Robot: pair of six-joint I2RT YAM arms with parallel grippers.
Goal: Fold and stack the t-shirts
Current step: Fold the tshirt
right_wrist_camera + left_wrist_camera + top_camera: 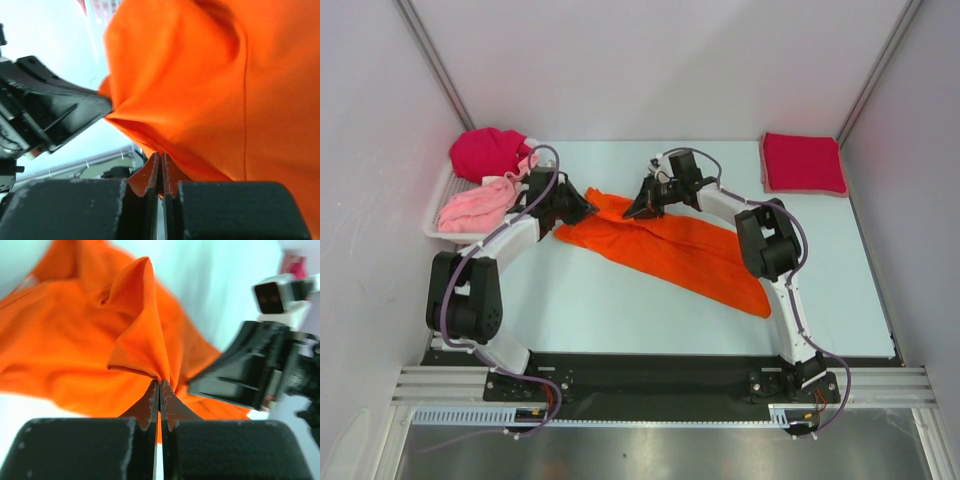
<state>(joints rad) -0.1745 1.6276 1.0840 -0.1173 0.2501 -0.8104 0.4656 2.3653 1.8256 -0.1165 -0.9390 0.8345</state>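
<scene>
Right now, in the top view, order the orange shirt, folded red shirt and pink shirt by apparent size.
Largest: orange shirt, clearly.
Next: folded red shirt.
Smallest: pink shirt, bunched, only slightly smaller than the red, so nearly alike.

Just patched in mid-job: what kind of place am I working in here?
Looks like an enclosed lab robot cell, not a home: plain white wall panels box in the pale table, and an aluminium rail runs along its near edge.

You can read no text, label, brand or number in any of the three views. No sign is legible either.
</scene>
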